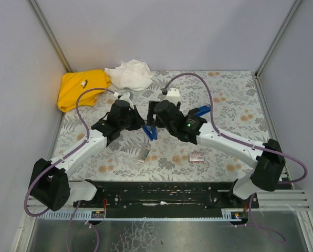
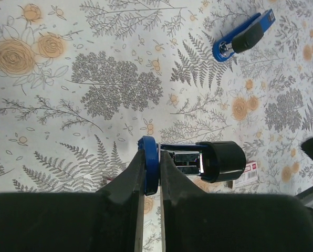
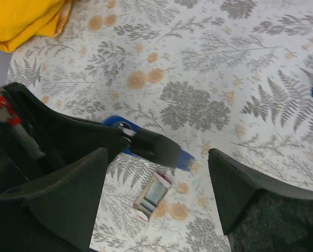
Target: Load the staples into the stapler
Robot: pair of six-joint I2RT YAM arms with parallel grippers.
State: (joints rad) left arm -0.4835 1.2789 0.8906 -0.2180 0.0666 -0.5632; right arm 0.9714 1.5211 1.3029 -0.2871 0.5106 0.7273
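Two staplers, two staple boxes

The left arm runs from its base at the near left corner of the desk diagonally toward the middle, its forearm low and its wrist turned inward. The left end effector has its two fingers drawn almost together, pinched on the blue end of the stapler. The right arm stretches the other way, from the near right base leftward to the middle. The right end effector tilts down toward the desk, its dark fingers spread wide apart and gripping nothing. In the top view the two end effectors face each other, tips close together.
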